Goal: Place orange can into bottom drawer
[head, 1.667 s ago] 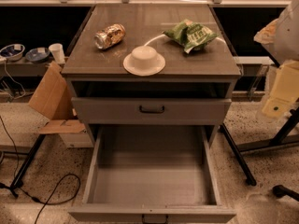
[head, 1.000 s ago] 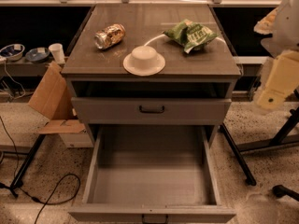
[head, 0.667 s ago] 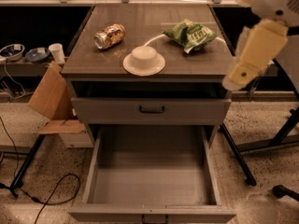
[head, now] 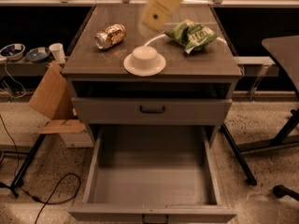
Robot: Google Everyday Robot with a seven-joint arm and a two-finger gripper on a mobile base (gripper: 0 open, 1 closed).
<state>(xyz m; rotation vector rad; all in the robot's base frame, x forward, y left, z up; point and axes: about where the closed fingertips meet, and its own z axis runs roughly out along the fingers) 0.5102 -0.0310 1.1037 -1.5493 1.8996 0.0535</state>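
Note:
The orange can [head: 110, 35] lies on its side at the back left of the cabinet top [head: 93, 62], dented and shiny. The bottom drawer [head: 154, 213] is pulled fully out toward me, and its grey floor [head: 152, 183] is bare. My arm comes down from the top edge as a blurred cream shape. Its gripper end [head: 155, 21] hangs above the back middle of the top, to the right of the can and apart from it. Nothing shows in the gripper.
A white bowl upside down on a plate [head: 145, 59] sits at the front middle of the top, with a green crinkled snack bag [head: 191, 34] at the back right. The shallower drawer [head: 152, 109] above is closed. A cardboard box [head: 51, 101] and cables lie at the left, and a table leg [head: 238, 155] stands at the right.
My arm has swung from the right side of the cabinet leftward and up, and now hangs over the back middle of the top. The can, bowl and bag have not moved.

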